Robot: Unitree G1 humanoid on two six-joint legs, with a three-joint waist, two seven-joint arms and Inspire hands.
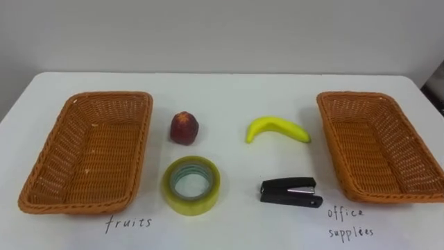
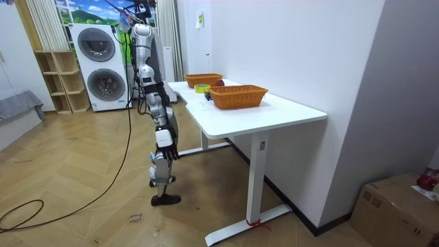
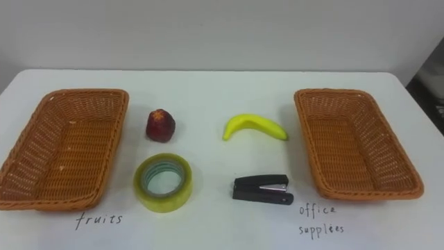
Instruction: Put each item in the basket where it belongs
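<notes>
Between two wicker baskets on the white table (image 1: 229, 87) lie a dark red apple (image 1: 184, 128), a yellow banana (image 1: 277, 129), a roll of yellowish tape (image 1: 191, 185) and a black stapler (image 1: 291, 192). The left basket (image 1: 52, 187) is labelled as the fruit one by handwriting in front of it. The right basket (image 1: 416, 187) is labelled for office supplies. Both baskets hold nothing. In the room view I stand upright at the table's long side, and my right hand (image 2: 169, 130) hangs low beside my leg, too small to read.
The table's far edge meets a plain white wall (image 1: 222, 35). In the room view, washing machines (image 2: 99, 65) and a wooden shelf (image 2: 58, 82) stand behind me, and a cardboard box (image 2: 398, 206) sits on the floor at the room view's right.
</notes>
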